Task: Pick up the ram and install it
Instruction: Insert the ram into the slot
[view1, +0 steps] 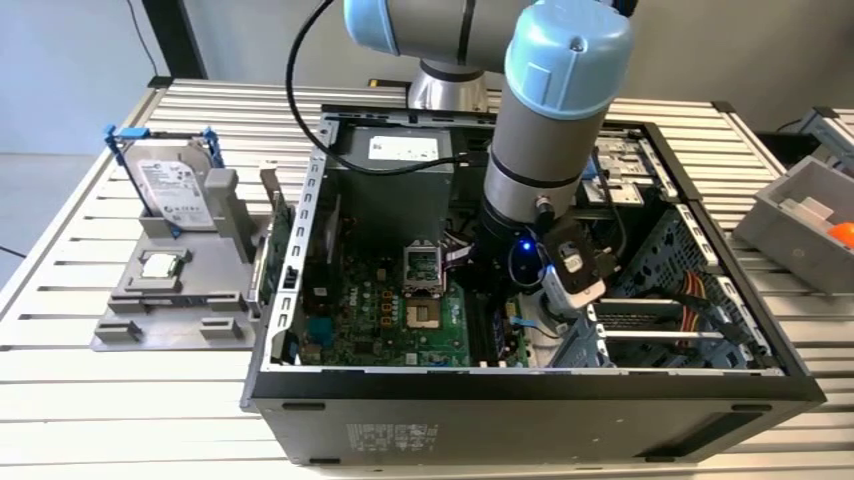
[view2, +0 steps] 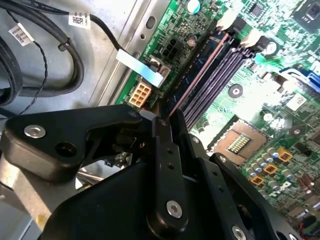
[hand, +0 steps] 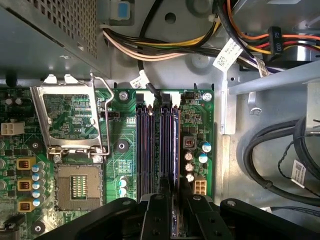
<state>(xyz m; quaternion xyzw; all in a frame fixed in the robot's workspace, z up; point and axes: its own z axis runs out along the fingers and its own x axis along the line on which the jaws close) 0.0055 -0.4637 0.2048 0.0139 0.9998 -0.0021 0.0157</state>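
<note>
The gripper (hand: 175, 212) sits low inside the open PC case (view1: 747, 385), over the memory slots (hand: 156, 150) beside the empty CPU socket (hand: 79, 186). Fingers (view2: 162, 145) are narrow, pinched on the ram (hand: 175, 150): a thin stick held on edge, running along the outermost slot on the side away from the socket. In the second wrist view the ram (view2: 200, 75) reads as a dark blue strip with a coppery edge line, lying in or just above that slot; whether it is fully seated cannot be told. White end latches (view2: 235, 22) at the far end look tipped outward, so judged not yet clicked home. To do this step well: keep the stick square to the slot along its whole length, notch matched to the slot key, press straight down evenly, no rocking; a skewed board would bind in the plastic walls. Materials: slots are dark glossy plastic with purple-tinted channels; motherboard (hand: 125, 165) is green fibreglass studded with small can capacitors; chassis floor is bare grey sheet metal with rubbery black cables (hand: 272, 160) nearby; gripper links are matte black with steel pivot screws.
</note>
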